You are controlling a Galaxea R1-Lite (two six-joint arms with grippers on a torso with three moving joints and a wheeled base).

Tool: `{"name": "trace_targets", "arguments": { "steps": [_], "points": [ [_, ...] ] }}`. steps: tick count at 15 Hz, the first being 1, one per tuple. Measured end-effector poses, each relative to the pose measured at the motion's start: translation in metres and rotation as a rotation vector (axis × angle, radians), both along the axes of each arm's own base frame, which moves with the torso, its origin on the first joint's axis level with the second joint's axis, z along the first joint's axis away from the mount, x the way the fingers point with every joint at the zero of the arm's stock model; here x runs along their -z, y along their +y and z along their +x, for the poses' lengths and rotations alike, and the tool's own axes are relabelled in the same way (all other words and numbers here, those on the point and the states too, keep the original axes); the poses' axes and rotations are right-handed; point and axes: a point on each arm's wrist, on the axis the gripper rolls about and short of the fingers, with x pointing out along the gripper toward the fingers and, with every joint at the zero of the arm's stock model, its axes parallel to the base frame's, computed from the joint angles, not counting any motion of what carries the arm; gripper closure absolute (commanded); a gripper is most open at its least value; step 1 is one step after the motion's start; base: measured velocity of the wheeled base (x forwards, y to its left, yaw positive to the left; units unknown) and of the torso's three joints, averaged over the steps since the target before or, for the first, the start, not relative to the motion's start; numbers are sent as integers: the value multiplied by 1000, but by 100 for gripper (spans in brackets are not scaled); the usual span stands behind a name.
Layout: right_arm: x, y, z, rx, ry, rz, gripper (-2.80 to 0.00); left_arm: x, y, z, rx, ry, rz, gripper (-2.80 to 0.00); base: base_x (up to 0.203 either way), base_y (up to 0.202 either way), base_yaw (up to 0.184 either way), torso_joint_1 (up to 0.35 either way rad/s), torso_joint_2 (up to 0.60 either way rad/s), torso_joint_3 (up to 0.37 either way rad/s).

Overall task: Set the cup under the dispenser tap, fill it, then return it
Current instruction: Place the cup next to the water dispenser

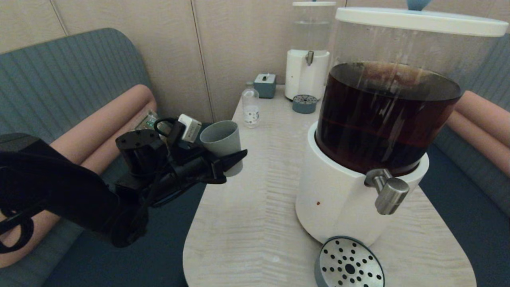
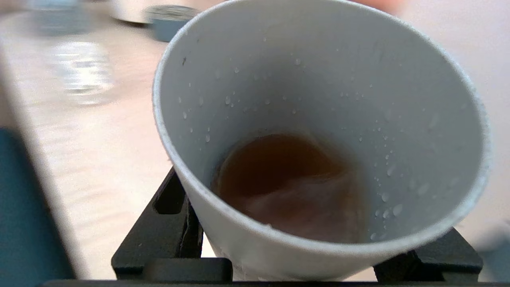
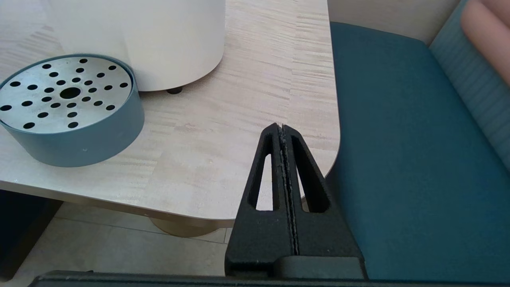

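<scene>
My left gripper is shut on the grey cup and holds it in the air over the table's left edge, far left of the dispenser tap. In the left wrist view the cup has a shallow pool of brown liquid at its bottom and droplets on its inner wall, with a black finger on each side. The steel tap sticks out of the big dispenser with dark liquid, above a perforated drip tray. My right gripper is shut on nothing, parked by the table's front right corner.
At the back of the table stand a small clear bottle, a grey box, a smaller clear-liquid dispenser and its small drip tray. Teal sofa seats flank the table. The drip tray lies close to the right gripper.
</scene>
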Motion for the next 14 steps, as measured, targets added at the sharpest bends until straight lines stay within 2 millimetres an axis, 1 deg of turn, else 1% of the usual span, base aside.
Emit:
{"name": "trace_targets", "arguments": {
  "steps": [2, 4, 7, 10, 14],
  "points": [
    [0, 0, 0, 0, 0, 0, 0, 12, 3, 20, -21, -6, -8, 0, 0, 0, 0, 0, 0, 0],
    [0, 0, 0, 0, 0, 0, 0, 28, 2, 39, -32, -1, -8, 0, 0, 0, 0, 0, 0, 0],
    [0, 0, 0, 0, 0, 0, 0, 50, -2, 60, -37, 15, -3, 0, 0, 0, 0, 0, 0, 0],
    [0, 0, 0, 0, 0, 0, 0, 70, -4, 70, -37, 42, 7, 0, 0, 0, 0, 0, 0, 0],
    [0, 0, 0, 0, 0, 0, 0, 86, -5, 74, -36, 73, 18, 0, 0, 0, 0, 0, 0, 0]
  ]
}}
